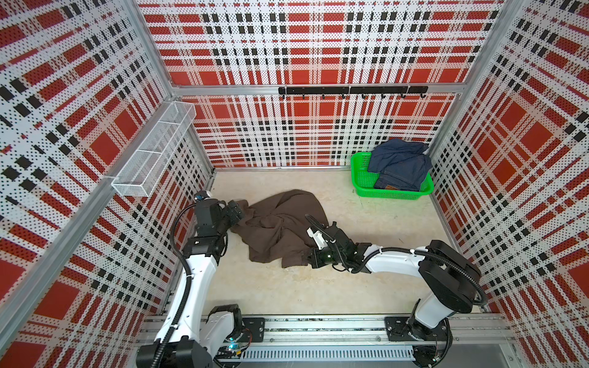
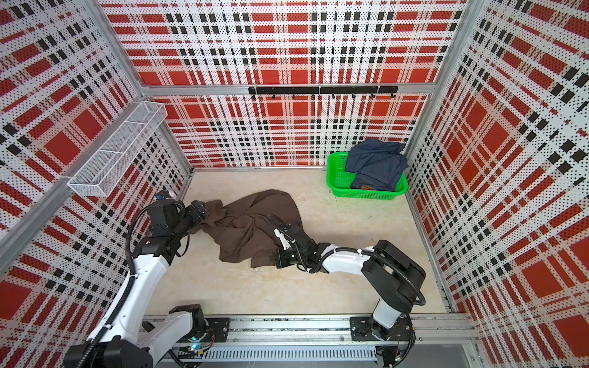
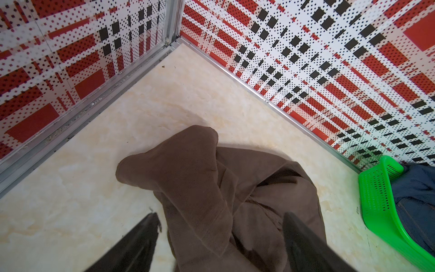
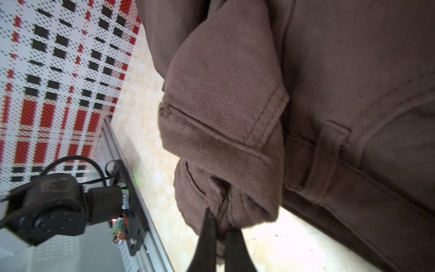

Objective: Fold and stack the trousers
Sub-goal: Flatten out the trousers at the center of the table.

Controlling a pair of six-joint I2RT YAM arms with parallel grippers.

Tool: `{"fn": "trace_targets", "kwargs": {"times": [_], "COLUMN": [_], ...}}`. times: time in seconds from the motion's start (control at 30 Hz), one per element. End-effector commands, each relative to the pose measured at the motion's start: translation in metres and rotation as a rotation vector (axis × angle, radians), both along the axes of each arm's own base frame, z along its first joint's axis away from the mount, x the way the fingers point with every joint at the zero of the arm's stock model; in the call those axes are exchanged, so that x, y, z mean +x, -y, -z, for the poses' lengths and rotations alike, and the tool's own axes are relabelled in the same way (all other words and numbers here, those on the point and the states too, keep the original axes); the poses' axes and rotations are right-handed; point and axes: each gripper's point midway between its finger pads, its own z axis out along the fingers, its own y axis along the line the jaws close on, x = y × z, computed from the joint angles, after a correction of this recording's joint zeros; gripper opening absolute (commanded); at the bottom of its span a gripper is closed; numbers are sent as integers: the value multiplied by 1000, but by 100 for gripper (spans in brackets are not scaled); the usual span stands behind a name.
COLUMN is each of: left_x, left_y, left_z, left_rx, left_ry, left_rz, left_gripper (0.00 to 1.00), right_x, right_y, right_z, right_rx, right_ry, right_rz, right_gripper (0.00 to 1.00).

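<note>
Right claw is clenched on a bunched edge of the dark brown trousers. They lie crumpled on the pale tabletop, well apart from the green basket in the far right corner. Left claw stands released, jaws wide, hovering above a fold at the cloth's opposite end. No writing can be read anywhere; the tan patch on the blue jeans in the basket is too small to make out. Only the right wrist view shows the twill weave, a belt loop and double stitching. The black hook rail and wire shelf appear in both top views alone.
</note>
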Motion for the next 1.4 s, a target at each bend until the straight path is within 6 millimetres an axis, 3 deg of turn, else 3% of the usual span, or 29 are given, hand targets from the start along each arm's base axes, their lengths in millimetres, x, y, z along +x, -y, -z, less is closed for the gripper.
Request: {"fn": "trace_targets", "kwargs": {"times": [0.0,0.23,0.43,0.67,0.77,0.83,0.93,1.23,1.37], "left_x": [-3,-3,-6,-17,-28,-35,-37,-37,-30], "left_y": [-3,7,25,80,96,100,107,116,113], "left_z": [-13,-7,13,67,93,106,112,157,159], "left_rx": [26,-3,-60,-150,-200,-224,-222,-219,-220], "left_ry": [23,9,-27,-141,-182,-202,-213,-328,-314], "left_rz": [1,55,121,263,288,287,284,222,192], "left_gripper": [86,86,85,83,84,85,88,89,83], "right_x": [22,74,91,94,95,94,92,89,89], "right_y": [28,143,210,246,270,291,310,331,338], "right_z": [-30,-121,-174,-187,-191,-195,-200,-198,-194], "right_rx": [-71,-313,-519,-658,-718,-753,-740,-675,-672], "right_ry": [107,388,565,646,648,646,635,594,575], "right_rz": [65,284,443,543,630,703,775,836,855], "right_gripper": [0,0,0,0,0,0,0,0,0]}}
